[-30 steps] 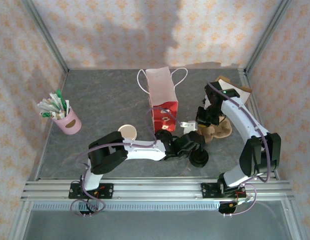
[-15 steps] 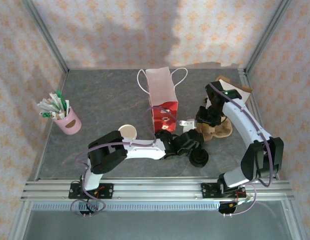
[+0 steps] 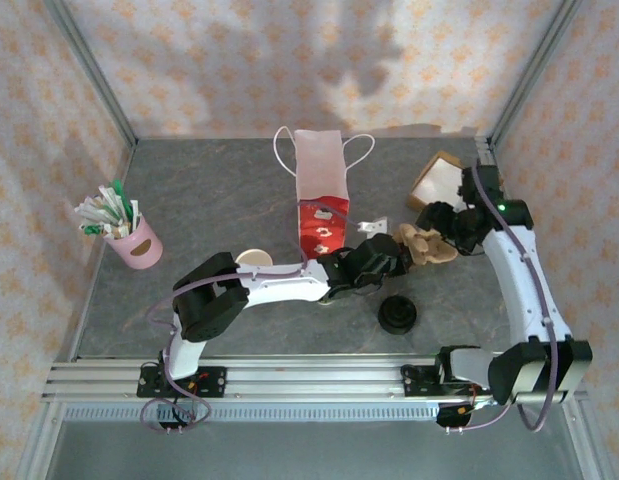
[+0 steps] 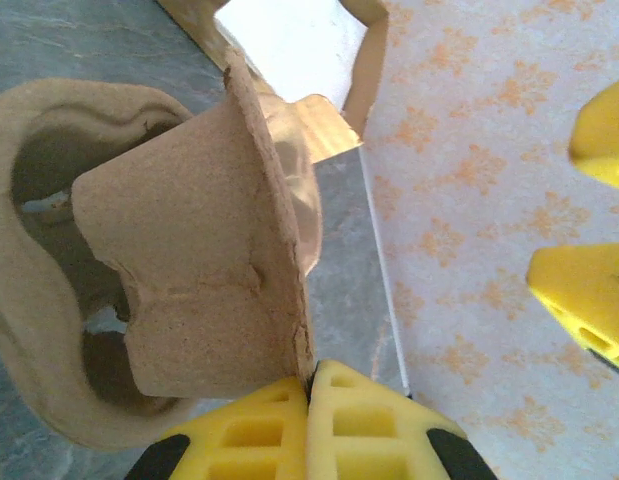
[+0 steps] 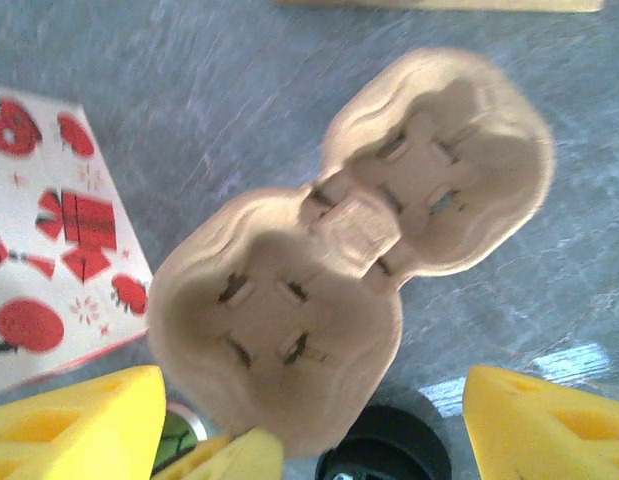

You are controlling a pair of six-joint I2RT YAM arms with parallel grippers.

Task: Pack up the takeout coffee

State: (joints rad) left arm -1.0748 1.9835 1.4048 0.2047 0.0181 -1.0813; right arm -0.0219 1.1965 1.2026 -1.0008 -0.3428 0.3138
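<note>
While left tool (image 4: 311,385) grips carrier (image 4: 189,290), paper bag (image 5: 59,230) — red apple prints

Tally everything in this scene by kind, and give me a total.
Bag: 1
Cups: 2 (cream cup, pink cup)
Pulp trays: 2
Box: 1
Black-lidded item: 1
Small white item: 1
Green can: 1
Total: 9

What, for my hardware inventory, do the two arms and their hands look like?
The left arm and right arm have white links, black joints and looping lilac cables. The left hand and right hand have black bodies and chunky yellow fingers with moulded recesses.
</note>
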